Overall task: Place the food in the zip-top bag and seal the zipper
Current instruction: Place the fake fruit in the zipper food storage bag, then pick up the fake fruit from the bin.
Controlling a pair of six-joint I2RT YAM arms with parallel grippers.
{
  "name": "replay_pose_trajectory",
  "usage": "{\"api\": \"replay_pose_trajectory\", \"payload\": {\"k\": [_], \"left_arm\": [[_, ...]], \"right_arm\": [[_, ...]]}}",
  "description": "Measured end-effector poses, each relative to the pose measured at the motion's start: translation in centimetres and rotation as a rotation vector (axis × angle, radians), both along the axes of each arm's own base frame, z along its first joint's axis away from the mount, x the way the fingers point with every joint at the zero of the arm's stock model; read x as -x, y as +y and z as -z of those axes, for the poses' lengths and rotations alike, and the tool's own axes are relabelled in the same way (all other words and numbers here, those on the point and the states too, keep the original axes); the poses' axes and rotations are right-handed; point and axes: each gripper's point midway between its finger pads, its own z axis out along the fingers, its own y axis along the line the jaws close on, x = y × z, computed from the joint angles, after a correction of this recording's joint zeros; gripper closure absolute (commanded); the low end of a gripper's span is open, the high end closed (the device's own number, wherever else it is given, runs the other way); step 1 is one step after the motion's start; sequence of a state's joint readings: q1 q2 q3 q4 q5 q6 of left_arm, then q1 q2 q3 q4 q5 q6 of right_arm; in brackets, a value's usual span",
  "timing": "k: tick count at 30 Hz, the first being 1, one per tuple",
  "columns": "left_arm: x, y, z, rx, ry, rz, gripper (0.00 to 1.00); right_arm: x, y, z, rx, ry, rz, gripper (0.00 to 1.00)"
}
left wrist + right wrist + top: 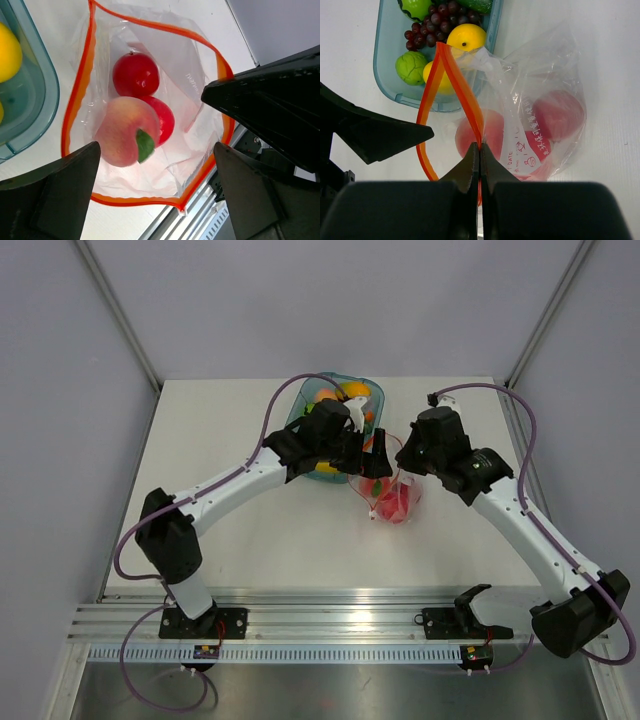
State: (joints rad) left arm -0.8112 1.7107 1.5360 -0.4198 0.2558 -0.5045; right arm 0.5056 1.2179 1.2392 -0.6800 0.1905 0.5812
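Right fingers pinch the zipper; left fingers gape.

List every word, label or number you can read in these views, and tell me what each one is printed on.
"DATE": red print on the zip-top bag, right wrist view.
Other red print and small symbols around it on the bag: too blurred to read.
Faint grey word on the bag wall, left wrist view: possibly "name", too faint to be sure.
Blue tray: no text visible.
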Motion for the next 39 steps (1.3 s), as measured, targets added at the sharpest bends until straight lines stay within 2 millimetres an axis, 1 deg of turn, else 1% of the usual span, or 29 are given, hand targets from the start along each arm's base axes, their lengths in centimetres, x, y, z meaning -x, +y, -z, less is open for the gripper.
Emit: {"api": "replay_pose_trajectory", "payload": {"k": [3, 4, 6, 7, 8, 10, 11, 14, 16, 18, 20, 22, 24, 29, 33, 34, 36, 39], "left_arm": [[0.2, -0.1, -0.2, 0.006, -0.001, 0.008, 0.02], [0.2, -0.2, -0.3, 0.008, -0.004, 0.01, 0.06], [0.2, -0.1, -0.6, 0.008, -0.013, 0.014, 0.1], [0.3, 0.1, -0.8, 0.005, -0.02, 0.013, 0.14], [0.3, 0.3, -1.1, 0.005, -0.027, 0.012, 0.16], [0.3, 1.1, -2.4, 0.006, -0.063, -0.003, 0.22], [0.3, 1.5, -3.1, 0.009, -0.079, -0.012, 0.23], [-0.2, 4.0, -5.8, 0.05, -0.136, -0.063, 0.27], [-1.6, 7.1, -6.9, 0.07, -0.155, -0.142, 0.27], [-3.4, 9.8, -7.0, 0.071, -0.164, -0.22, 0.26], [-5.5, 12.6, -6.0, 0.034, -0.16, -0.323, 0.26], [-6.7, 14.2, -4.0, -0.032, -0.138, -0.387, 0.26], [-7.3, 14.7, -1.8, -0.101, -0.109, -0.416, 0.26], [-9.4, 16.1, 6.4, -0.353, -0.013, -0.468, 0.27], [-10.7, 17.1, 10.9, -0.502, 0.028, -0.482, 0.27], [-10.9, 17.2, 11.6, -0.527, 0.034, -0.483, 0.27], [-11.6, 17.3, 12.1, -0.556, 0.028, -0.482, 0.29], [-12.3, 16.9, 11.5, -0.546, 0.008, -0.478, 0.3]], "right_arm": [[0.2, -0.1, -0.1, 0.0, -0.002, 0.001, 1.0], [0.2, -0.1, -0.1, 0.0, -0.001, 0.001, 1.0], [0.2, -0.1, -0.1, 0.001, -0.001, 0.001, 1.0], [0.2, -0.1, -0.1, 0.001, 0.0, 0.001, 1.0], [0.2, -0.1, -0.1, 0.001, 0.0, 0.001, 1.0], [0.3, -0.2, 0.0, 0.004, 0.004, 0.002, 1.0], [0.3, -0.2, 0.0, 0.004, 0.004, 0.002, 1.0], [0.3, -0.2, 0.0, 0.004, 0.004, 0.002, 1.0], [0.3, -0.2, 0.0, 0.004, 0.004, 0.001, 1.0], [0.3, -0.2, 0.0, 0.004, 0.004, 0.001, 1.0], [0.3, -0.2, 0.0, 0.004, 0.005, 0.0, 1.0], [0.3, -0.2, 0.0, 0.004, 0.005, 0.0, 1.0], [0.3, -0.2, 0.0, 0.004, 0.005, 0.0, 1.0], [0.4, -0.2, -0.1, 0.004, 0.003, 0.001, 1.0], [0.5, -0.3, -0.2, 0.004, 0.003, 0.001, 1.0], [0.6, -0.4, -0.2, 0.004, 0.003, 0.001, 1.0], [0.7, -0.4, -0.3, 0.004, 0.001, 0.001, 1.0], [0.7, -0.5, -0.3, 0.005, 0.002, 0.003, 1.0]]}}
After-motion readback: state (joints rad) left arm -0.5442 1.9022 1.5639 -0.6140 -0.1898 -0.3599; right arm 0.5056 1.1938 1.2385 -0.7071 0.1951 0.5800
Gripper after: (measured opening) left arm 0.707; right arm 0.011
